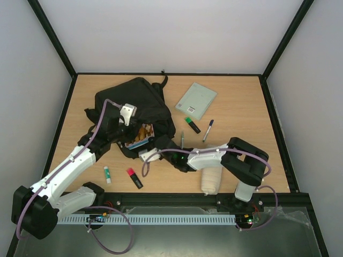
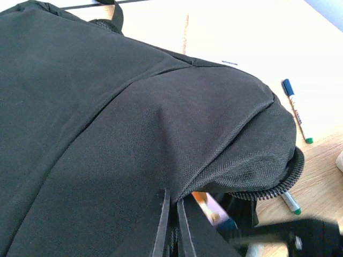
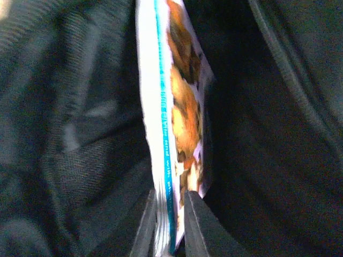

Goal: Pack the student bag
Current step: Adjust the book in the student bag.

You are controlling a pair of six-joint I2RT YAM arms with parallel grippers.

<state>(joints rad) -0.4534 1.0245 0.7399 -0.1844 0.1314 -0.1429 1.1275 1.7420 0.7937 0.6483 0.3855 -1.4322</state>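
The student bag [image 1: 134, 101], a large black fabric backpack, lies at the table's back left with its zippered mouth facing the arms. My left gripper [image 1: 126, 131] is shut on the fabric at the edge of that mouth [image 2: 172, 201] and holds it up. A thin book [image 1: 142, 134] with an orange picture on the cover and a blue spine stands partly inside the opening. My right gripper [image 1: 150, 150] is shut on the book's lower edge [image 3: 170, 201]. In the right wrist view the book [image 3: 177, 107] sits between the dark inner walls of the bag [image 3: 268, 134].
A grey notebook [image 1: 196, 100], a green marker [image 1: 192, 125], a blue-capped pen [image 1: 208, 130] and a green pen [image 1: 182, 139] lie right of the bag. A red highlighter [image 1: 134, 178] and a glue stick [image 1: 107, 174] lie near the front. A white pouch [image 1: 211, 179] sits under the right arm.
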